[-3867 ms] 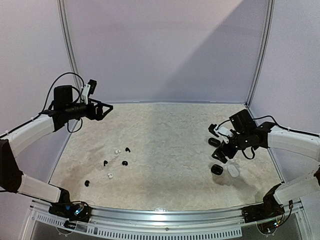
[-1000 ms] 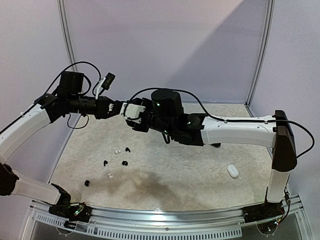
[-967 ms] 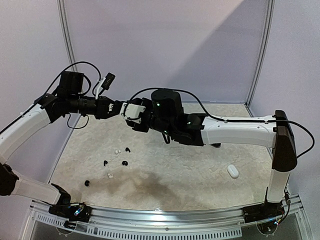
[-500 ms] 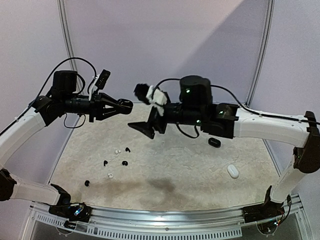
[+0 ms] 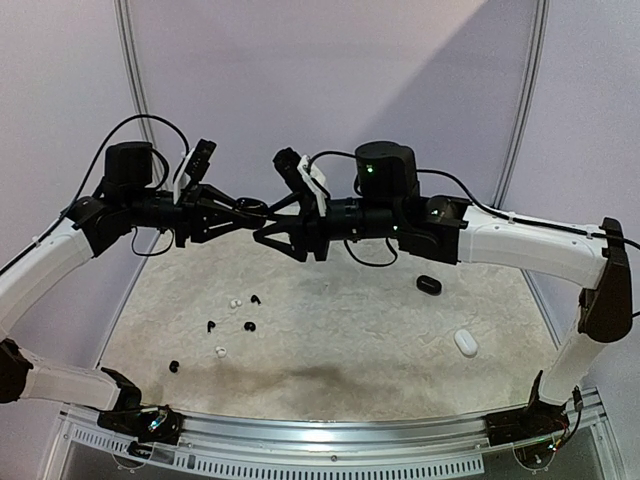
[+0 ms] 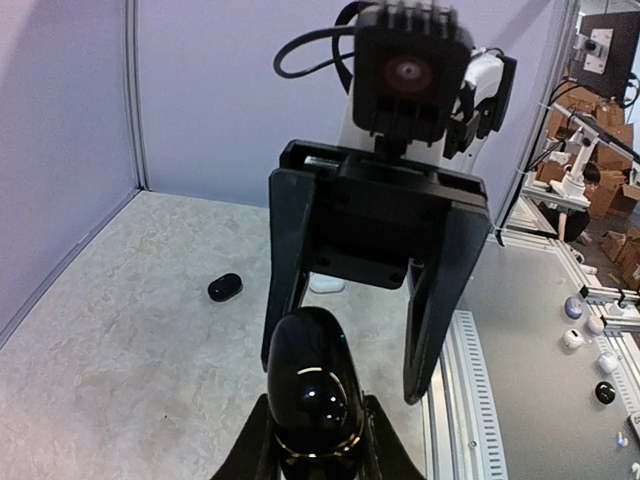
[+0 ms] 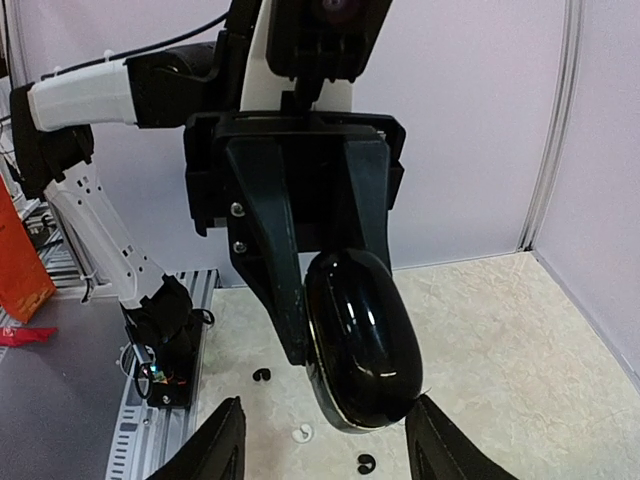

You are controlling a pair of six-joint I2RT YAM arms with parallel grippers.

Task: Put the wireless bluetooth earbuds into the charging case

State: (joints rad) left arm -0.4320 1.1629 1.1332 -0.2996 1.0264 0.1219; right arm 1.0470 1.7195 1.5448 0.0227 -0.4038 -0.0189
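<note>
Your left gripper (image 6: 315,420) clamps one black case (image 6: 308,385), right gripper (image 7: 322,408) gapes around it — six earbuds (image 5: 249,326), two cases (image 5: 428,284) below.

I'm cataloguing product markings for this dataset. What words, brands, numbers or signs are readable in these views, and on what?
None can be read.
The glossy black pebble-shaped charging case, held in the left end effector, shows only light reflections and no brand.
The brown cardboard boxes beyond the table are too blurred to tell whether they bear any print.
</note>
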